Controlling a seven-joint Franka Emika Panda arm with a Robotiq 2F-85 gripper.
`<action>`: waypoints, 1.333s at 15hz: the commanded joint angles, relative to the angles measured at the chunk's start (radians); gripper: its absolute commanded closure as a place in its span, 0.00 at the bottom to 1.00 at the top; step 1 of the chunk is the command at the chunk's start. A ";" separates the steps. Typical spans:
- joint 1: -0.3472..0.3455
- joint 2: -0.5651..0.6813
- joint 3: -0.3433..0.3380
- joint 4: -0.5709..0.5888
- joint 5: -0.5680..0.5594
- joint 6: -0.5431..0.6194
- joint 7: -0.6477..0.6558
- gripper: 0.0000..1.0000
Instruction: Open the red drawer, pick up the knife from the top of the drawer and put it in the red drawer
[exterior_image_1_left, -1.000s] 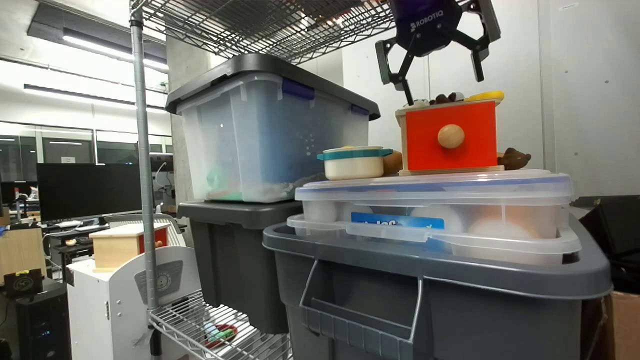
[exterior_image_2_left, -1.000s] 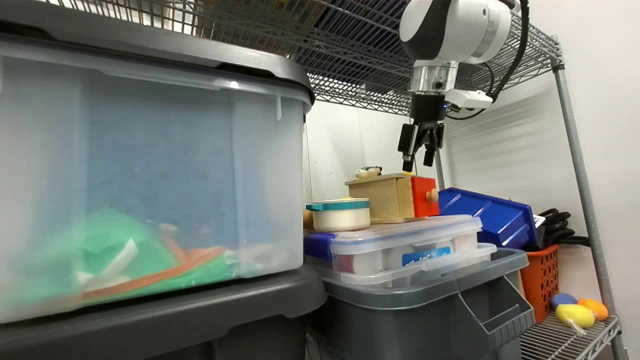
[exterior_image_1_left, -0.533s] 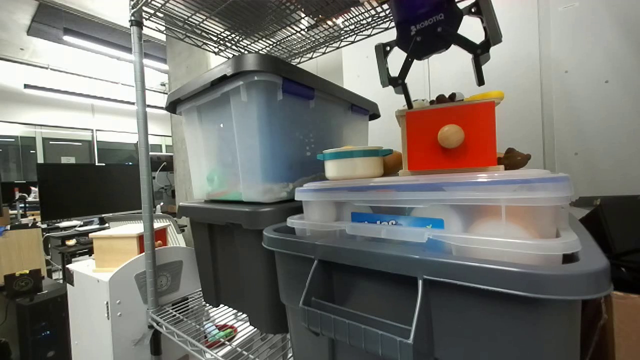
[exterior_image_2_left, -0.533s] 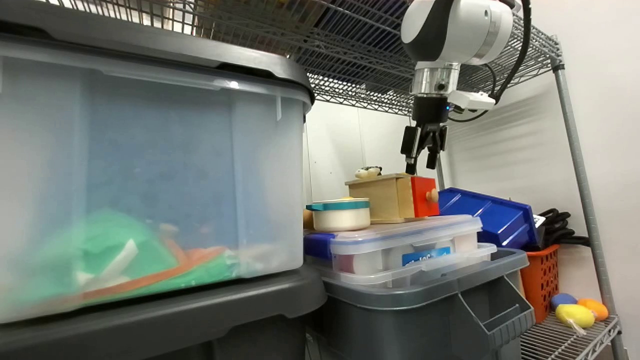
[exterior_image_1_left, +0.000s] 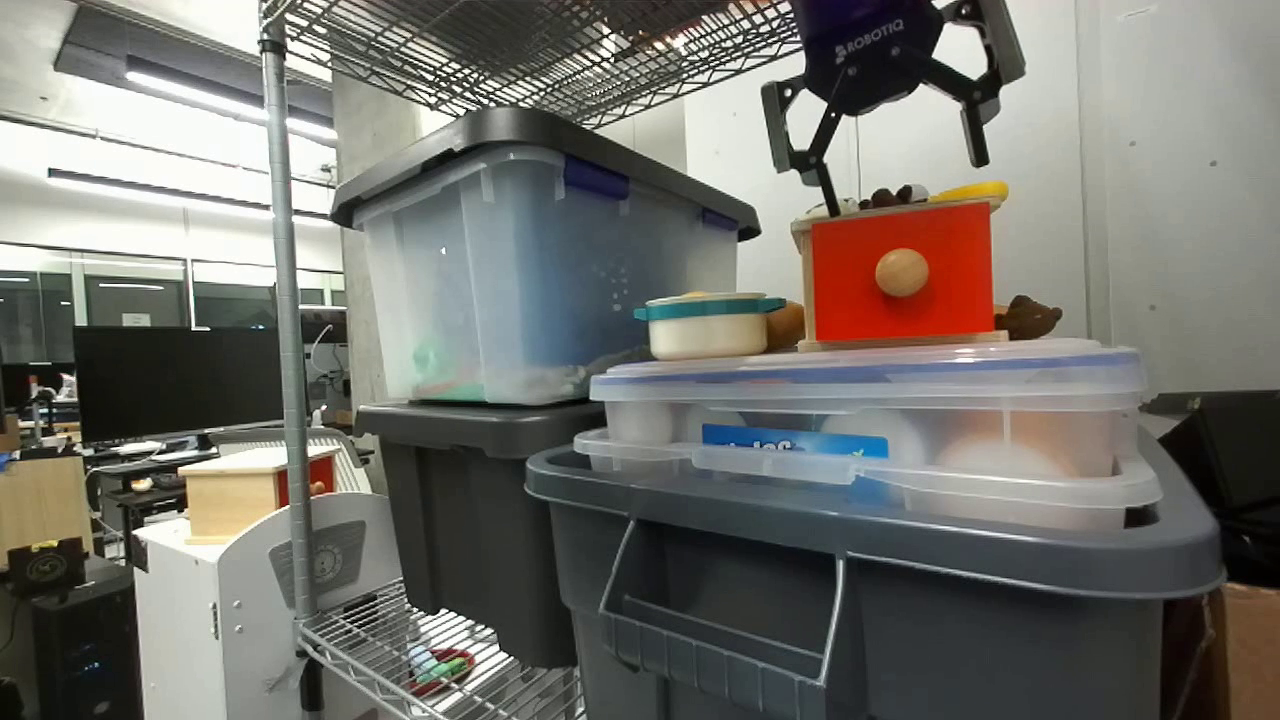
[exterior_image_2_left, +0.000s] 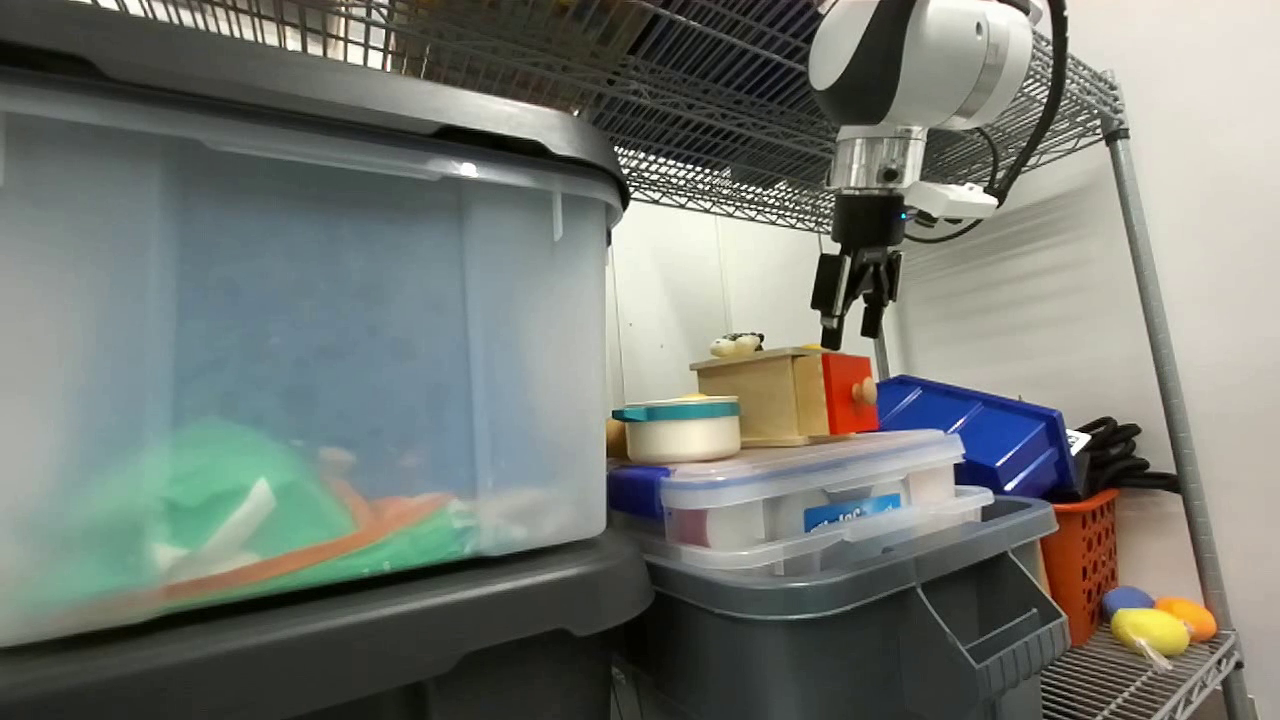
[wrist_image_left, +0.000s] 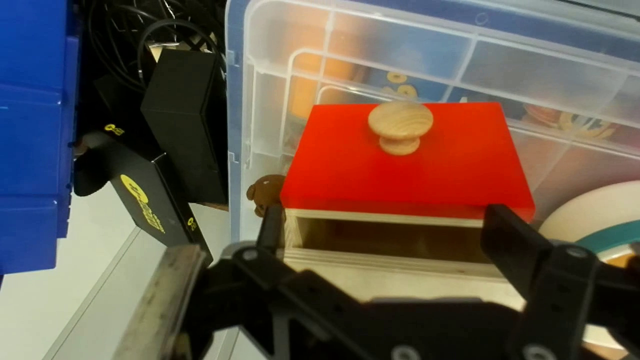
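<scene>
Arm (exterior_image_2_left: 920, 60), white: is reaching down from the top edge in an exterior view, in front of the upper wire shelf (exterior_image_2_left: 720, 130).

Tool (exterior_image_1_left: 906, 188), black: is hanging over the wooden box (exterior_image_2_left: 750, 395), its two fingers (exterior_image_1_left: 976, 138) pointing down and standing spread wide; one tip is showing lower than its pair, contact with the box uncertain.

Red drawer (wrist_image_left: 400, 182), round wooden knob (wrist_image_left: 400, 120): is standing partly pulled out, a dark gap showing behind its front in the wrist view.

Knife (exterior_image_1_left: 970, 191), yellow: is lying on the box's top, at the right edge in an exterior view.

Change against half a second earlier: tool is sitting slightly further right in both exterior views; drawer and knife are keeping their places.
</scene>
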 joint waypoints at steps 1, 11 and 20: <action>-0.001 -0.005 -0.009 -0.003 -0.021 -0.021 -0.023 0.00; 0.004 -0.014 -0.004 -0.024 -0.018 -0.031 -0.048 0.00; 0.026 -0.026 0.014 -0.046 -0.017 -0.034 -0.046 0.00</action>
